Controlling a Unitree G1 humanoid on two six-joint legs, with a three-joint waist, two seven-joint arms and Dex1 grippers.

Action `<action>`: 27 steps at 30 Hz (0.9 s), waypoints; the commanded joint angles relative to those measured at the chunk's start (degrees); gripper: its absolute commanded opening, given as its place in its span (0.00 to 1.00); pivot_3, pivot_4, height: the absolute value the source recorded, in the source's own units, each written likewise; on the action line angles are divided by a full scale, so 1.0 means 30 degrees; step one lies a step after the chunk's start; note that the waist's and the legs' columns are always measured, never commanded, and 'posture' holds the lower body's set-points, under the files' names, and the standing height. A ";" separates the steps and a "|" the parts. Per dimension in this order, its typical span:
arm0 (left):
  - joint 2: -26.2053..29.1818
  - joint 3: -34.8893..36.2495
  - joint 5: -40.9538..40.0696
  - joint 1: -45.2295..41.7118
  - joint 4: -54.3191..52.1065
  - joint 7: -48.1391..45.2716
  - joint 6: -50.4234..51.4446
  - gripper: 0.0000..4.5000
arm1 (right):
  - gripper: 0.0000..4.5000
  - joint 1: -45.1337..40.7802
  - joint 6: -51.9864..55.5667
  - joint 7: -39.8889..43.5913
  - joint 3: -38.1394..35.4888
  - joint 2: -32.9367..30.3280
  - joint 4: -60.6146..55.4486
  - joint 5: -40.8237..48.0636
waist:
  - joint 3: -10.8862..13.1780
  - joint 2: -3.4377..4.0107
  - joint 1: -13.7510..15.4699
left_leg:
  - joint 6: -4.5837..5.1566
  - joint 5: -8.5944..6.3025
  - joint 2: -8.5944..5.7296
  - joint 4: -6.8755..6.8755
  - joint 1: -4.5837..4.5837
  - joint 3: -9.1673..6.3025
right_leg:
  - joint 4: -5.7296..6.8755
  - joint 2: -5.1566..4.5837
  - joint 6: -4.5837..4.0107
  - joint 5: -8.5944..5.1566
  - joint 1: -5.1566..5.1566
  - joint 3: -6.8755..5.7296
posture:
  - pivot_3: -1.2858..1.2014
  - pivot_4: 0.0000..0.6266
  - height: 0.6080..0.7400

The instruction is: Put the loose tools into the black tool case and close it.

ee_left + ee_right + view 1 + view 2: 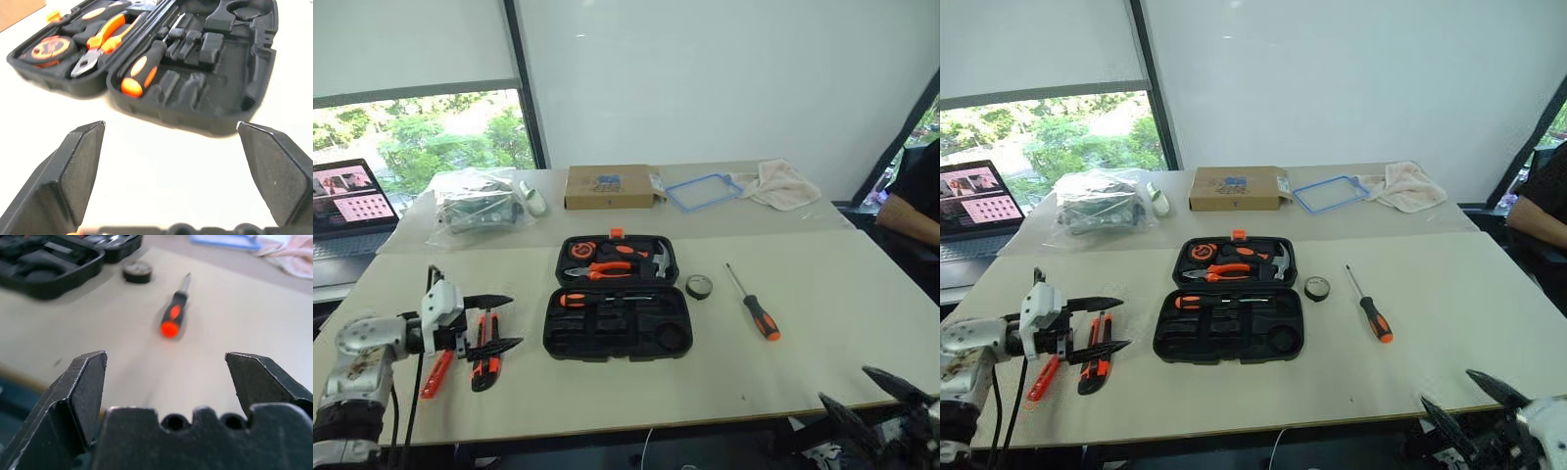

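Observation:
The black tool case lies open at the table's middle. One orange-and-black screwdriver rests in its near half. The far half holds pliers, a tape measure and a hammer. A second screwdriver and a small black tape roll lie right of the case. My left gripper is open, left of the case, with nothing between its fingers. It hovers over a utility knife and a slim orange tester screwdriver. At the table's front right edge my right gripper is open and empty, pointing toward the loose screwdriver.
At the back stand a brown cardboard box, a blue frame, a crumpled cloth and a clear plastic bag. A laptop sits far left. A person's arm shows at the right edge.

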 commanded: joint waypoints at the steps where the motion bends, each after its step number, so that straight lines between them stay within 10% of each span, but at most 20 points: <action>1: 0.0170 0.0396 -0.0923 0.0725 -0.1897 0.0080 0.0685 0.99 | 1.00 -0.3167 0.5247 -0.1725 0.1101 -0.2463 -0.0752 0.1465 | 0.0001 0.0002 0.0032 | 0.0002 -0.0001 0.0001 -0.0001 0.0011 0.0001 | 0.0002 -0.0008 0.0000 -0.0001 0.0007 0.0001 | 0.52 0.24 1.00; 13: -0.0644 0.0555 -0.1231 0.1706 -0.3867 0.1505 0.0900 0.99 | 1.00 -1.6595 1.5202 -0.1037 1.0277 -0.6613 0.7904 -0.0813 | 0.0008 -0.0015 0.0055 | 0.0033 -0.0020 0.0048 0.0004 -0.0180 -0.0003 | -0.0047 -0.0077 -0.0016 0.0007 -0.0196 -0.0072 | 0.52 0.24 1.00; 25: -0.0324 0.1355 -0.2014 0.3657 -0.6038 0.2641 0.1574 1.00 | 0.24 -1.7918 0.8144 0.2166 1.0290 -0.6542 1.1478 -0.3529 | 0.0010 -0.0011 -0.0140 | 0.0031 -0.0021 0.0015 0.0132 -0.0342 -0.0001 | -0.0021 -0.0067 -0.0007 0.0020 -0.0305 -0.0128 | 0.52 0.24 1.00; 27: -0.0312 0.1490 -0.2139 0.3841 -0.6335 0.2765 0.1762 1.00 | 0.24 -1.7785 0.5242 0.3810 0.9710 -0.6783 1.1162 -0.3448 | 0.0016 0.0000 -0.0160 | 0.0030 -0.0020 0.0014 0.0131 -0.0343 0.0007 | -0.0009 -0.0064 -0.0007 0.0020 -0.0318 -0.0117 | 0.52 0.24 1.00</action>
